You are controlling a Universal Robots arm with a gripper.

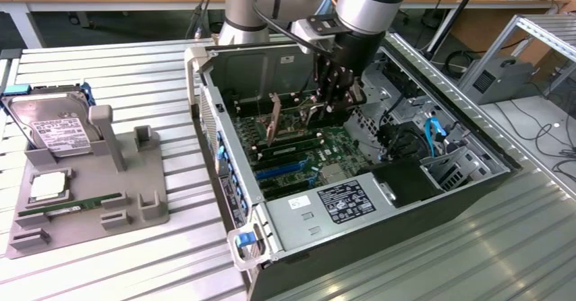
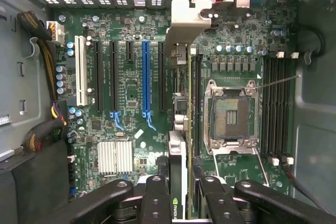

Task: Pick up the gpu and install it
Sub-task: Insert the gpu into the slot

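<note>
Gpu (image 2: 178, 129) sits edge-on in the hand (image 2: 178, 195), whose fingers (image 2: 155, 198) clamp it from both sides, inside the open case (image 1: 468, 179) near the tabletop's (image 1: 135, 260) middle. The card hangs above the board (image 2: 131, 103), its bracket (image 2: 185, 22) toward the case's rear wall. The step in hand looks like insertion: pickup is done, seating is not. The next move calls for lining the card's edge up with a slot (image 2: 146, 77) and pressing straight down.
</note>
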